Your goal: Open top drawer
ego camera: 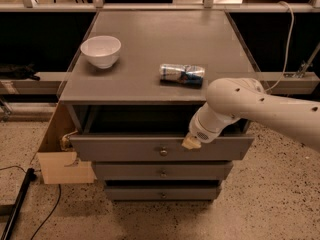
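The top drawer (125, 148) is the widest grey drawer, with a small brass knob (163, 152) at its centre. It stands pulled out from the cabinet, with a dark gap behind its front. My gripper (191, 142) hangs from the white arm at the drawer front's upper edge, just right of the knob. Only a pale fingertip shows against the front. Two narrower grey drawers (162, 172) sit below, the bottom one slightly open.
On the grey cabinet top (160, 44) stand a white bowl (101, 50) at the left and a can (182, 75) lying on its side near the front. A cardboard box (57, 154) leans against the cabinet's left side. A black cable lies on the speckled floor.
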### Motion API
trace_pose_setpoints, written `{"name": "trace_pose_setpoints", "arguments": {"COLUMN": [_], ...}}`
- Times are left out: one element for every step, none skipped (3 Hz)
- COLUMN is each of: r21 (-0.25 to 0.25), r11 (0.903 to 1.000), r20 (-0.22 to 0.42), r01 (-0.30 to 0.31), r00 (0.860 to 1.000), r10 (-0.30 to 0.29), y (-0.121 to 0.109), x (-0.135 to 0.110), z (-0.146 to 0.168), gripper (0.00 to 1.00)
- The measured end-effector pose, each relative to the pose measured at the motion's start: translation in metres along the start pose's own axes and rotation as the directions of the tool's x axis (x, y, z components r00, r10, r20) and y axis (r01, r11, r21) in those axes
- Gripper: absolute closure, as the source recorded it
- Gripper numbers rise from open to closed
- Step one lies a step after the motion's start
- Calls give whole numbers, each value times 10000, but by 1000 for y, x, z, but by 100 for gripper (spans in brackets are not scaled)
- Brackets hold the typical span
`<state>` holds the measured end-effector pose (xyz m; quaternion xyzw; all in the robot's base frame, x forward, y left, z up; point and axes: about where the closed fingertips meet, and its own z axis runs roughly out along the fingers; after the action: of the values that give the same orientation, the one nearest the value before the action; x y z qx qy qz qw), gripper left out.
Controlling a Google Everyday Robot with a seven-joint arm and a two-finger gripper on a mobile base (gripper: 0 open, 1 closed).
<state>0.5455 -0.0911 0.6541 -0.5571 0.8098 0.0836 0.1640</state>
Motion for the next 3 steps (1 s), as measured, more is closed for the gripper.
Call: {"name": "trace_pose_setpoints", "arguments": {"r21": [0,-174,-174], "r11": [10000,9998,9998], "r20": [0,174,174], "r01": [0,135,135], "r00": [10000,9998,9998], "r10": [0,-132,-132], "y": [0,9,9], "x": [0,9,9], "z": [0,-4,-4], "gripper": [7,70,92]}}
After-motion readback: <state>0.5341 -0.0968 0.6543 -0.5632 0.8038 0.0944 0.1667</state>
